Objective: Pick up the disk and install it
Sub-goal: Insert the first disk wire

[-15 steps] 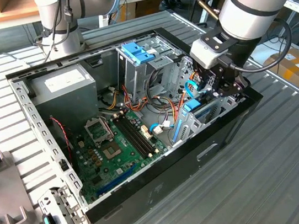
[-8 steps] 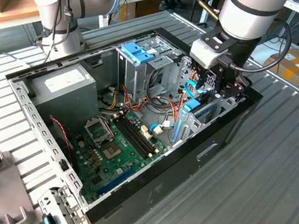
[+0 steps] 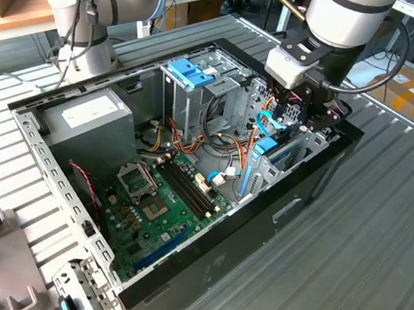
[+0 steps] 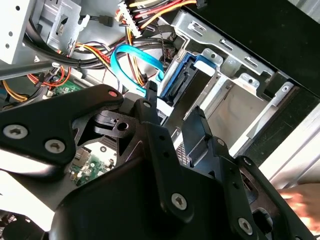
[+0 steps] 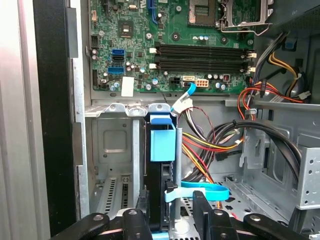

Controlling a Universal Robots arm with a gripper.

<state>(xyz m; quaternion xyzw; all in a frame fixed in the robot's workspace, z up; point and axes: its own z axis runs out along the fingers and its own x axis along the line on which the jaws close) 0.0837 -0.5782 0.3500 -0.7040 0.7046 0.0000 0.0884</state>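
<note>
Exterior view: a slatted metal table carries an open black computer case lying on its side, and everything of the task sits inside that case. A big grey power-supply box fills the case's far corner toward the exterior view's left. The green motherboard lies flat on the case floor below it, with its dark memory slots empty. A wide blue latch tops the metal bay by the case's far wall. At the end of the case toward the exterior view's right stands a bare metal drive cage, and the arm's gripper reaches down into it.

The disk stands on edge inside that cage, its bright blue carrier frame uppermost. In the first wrist view the disk sits against an upright wall of the cage, its dark body running down from the blue frame. The gripper straddles it with its black fingers apart, one just beside the disk and the other clear of it. The second wrist view shows the same spread gripper short of the disk. A flat blue cable loops just beside the disk, among red, yellow and black wires on the case floor.

Outside the case, a small metal bracket lies at the table's near corner.
</note>
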